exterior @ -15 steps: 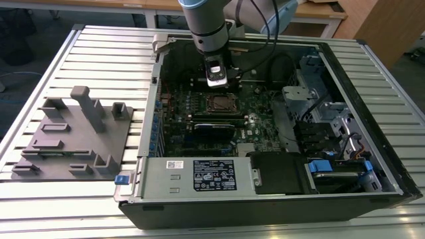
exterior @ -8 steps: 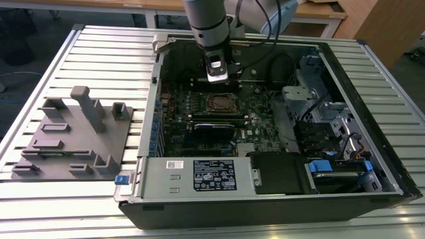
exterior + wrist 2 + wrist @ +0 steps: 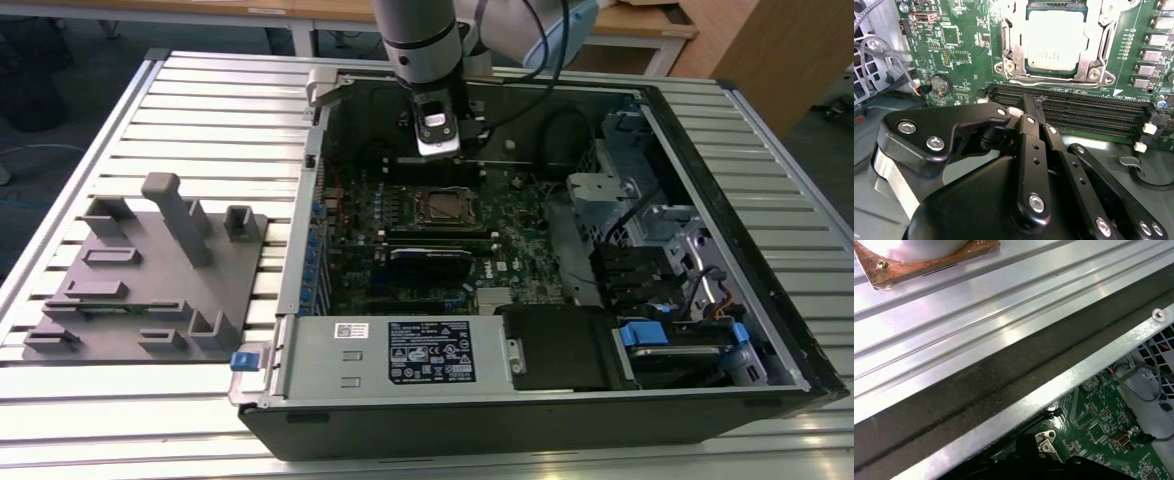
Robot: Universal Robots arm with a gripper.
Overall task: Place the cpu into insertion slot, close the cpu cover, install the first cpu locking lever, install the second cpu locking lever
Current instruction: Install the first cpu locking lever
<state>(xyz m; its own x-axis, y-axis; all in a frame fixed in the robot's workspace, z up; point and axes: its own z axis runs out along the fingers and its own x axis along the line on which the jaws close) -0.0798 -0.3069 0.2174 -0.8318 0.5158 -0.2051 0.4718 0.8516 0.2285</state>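
Silvery metal of the cpu (image 3: 1055, 39) is being shown seated in the insertion slot (image 3: 1013, 47), framed by the cpu cover (image 3: 1093, 47). Nothing is being gripped by the gripper (image 3: 1035, 111), its fingers pressed together over the memory slots (image 3: 1094, 107).

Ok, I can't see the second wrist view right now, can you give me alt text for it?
The cpu sits in the insertion slot with the silvery cpu cover framing it. The black gripper is in the foreground over the long memory slots, on the green circuit board.

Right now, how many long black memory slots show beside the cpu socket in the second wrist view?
4 memory slots, side by side in one bank, running parallel along one edge of the cpu socket. The gripper covers part of them; more may be hidden.
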